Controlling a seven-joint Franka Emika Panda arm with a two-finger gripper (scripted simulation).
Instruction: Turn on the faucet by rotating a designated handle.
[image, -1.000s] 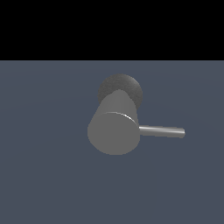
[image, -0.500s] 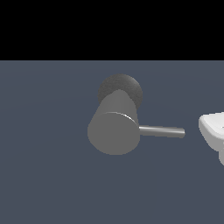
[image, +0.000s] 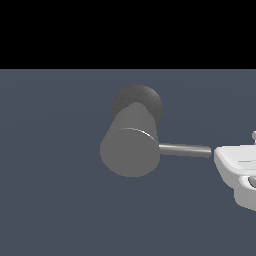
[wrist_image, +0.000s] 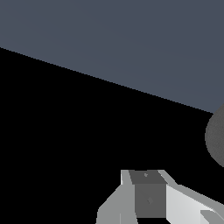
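One handle jutted from the faucet; your arm sat just beyond its tip. Push near that tip for leverage. Claw state: could not tell.

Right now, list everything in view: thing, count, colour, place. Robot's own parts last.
faucet: one, matte grey thick cylinder with a flat round end face towards the camera, near the middle of the exterior view; its darker rounded base sits behind it.
handle: one, thin grey metallic rod, projecting from the cylinder's side towards the exterior view's right.
floor: one, flat slate blue, under and around the faucet.
robot arm: one, glossy white, at the exterior view's right edge, just past the handle's tip; contact cannot be told.
pincer: one, grey and white, only partly seen in the wrist view; open or shut cannot be told.
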